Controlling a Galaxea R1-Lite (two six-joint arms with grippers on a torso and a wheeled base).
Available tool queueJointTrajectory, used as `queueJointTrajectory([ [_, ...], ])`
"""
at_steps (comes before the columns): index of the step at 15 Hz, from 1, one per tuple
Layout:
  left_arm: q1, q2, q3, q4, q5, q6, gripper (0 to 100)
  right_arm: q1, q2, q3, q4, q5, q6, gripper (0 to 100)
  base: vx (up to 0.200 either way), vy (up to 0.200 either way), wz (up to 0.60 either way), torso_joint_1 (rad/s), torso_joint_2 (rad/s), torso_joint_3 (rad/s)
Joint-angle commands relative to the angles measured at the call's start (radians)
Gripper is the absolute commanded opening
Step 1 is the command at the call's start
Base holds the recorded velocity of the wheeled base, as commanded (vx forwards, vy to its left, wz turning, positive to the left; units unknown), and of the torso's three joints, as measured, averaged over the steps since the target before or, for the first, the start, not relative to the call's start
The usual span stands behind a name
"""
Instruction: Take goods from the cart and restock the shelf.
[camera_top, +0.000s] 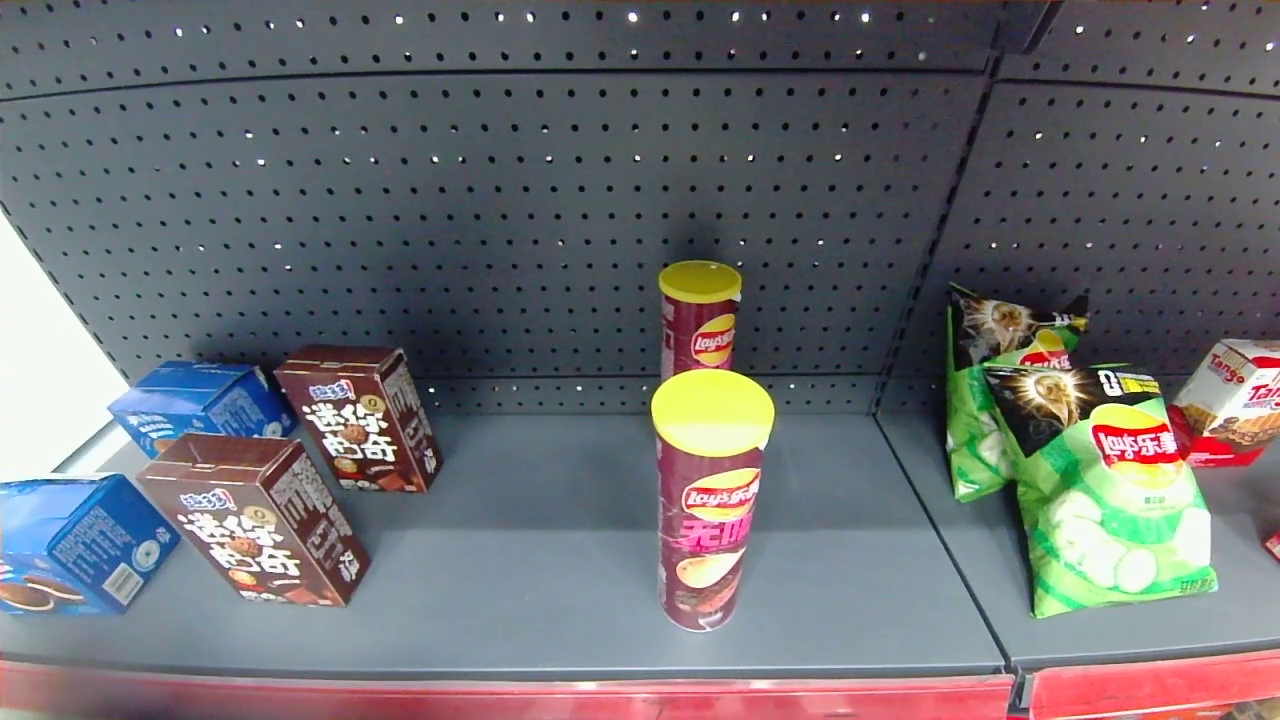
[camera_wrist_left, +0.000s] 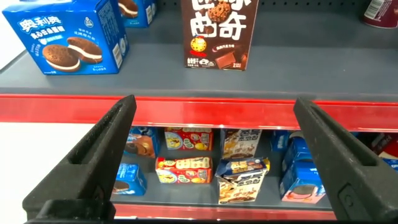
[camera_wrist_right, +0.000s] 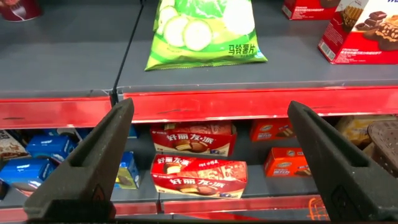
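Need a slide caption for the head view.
Two chip cans stand upright on the shelf, brown cookie boxes left, green chip bags right.

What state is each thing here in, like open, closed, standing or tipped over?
Front chip can: upright, yellow lid on.
Rear chip can: upright, lid on.
Front brown cookie box: standing, closed.
Front green chip bag: leaning back.
Left gripper: open, empty.
Right gripper: open, empty.

Bare shelf (camera_top: 540, 530) lies open on both sides of the two upright chip cans (camera_top: 708, 510), between brown cookie boxes (camera_top: 262, 520) and green chip bags (camera_top: 1100, 490).
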Motion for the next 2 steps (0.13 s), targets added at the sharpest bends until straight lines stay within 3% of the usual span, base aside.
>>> queueJointTrajectory([
  [1,0.000,0.000,0.000,0.000,0.000,0.000,100,0.001,0.000,0.000,0.000,0.000,0.000,100,0.000,0.000,0.00,0.000,0.00,0.000],
  [2,0.000,0.000,0.000,0.000,0.000,0.000,100,0.001,0.000,0.000,0.000,0.000,0.000,100,0.000,0.000,0.00,0.000,0.00,0.000],
])
